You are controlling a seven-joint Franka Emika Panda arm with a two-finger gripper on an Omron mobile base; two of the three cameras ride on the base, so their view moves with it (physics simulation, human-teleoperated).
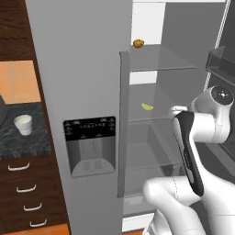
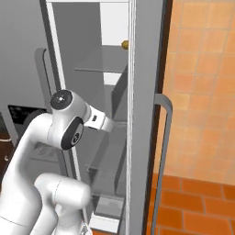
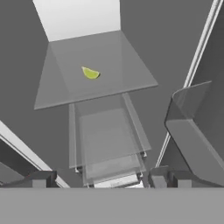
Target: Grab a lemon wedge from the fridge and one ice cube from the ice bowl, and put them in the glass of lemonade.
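Gripper (image 3: 103, 179) stands fully open with nothing between its fingers, aimed into the fridge (image 1: 82, 69). Ahead, the lemon wedge (image 3: 91, 73) lies on a glass shelf (image 3: 65, 87), well apart; approach level, centre the wedge, then close gently.

I see brownish-yellow lump (image 1: 138, 43) on top glass shelf (image 1: 160, 62) | dark speckled desk (image 1: 20, 140) at left | wood drawers (image 1: 27, 197) with pale handles below | orange tile wall (image 2: 202, 87) at right
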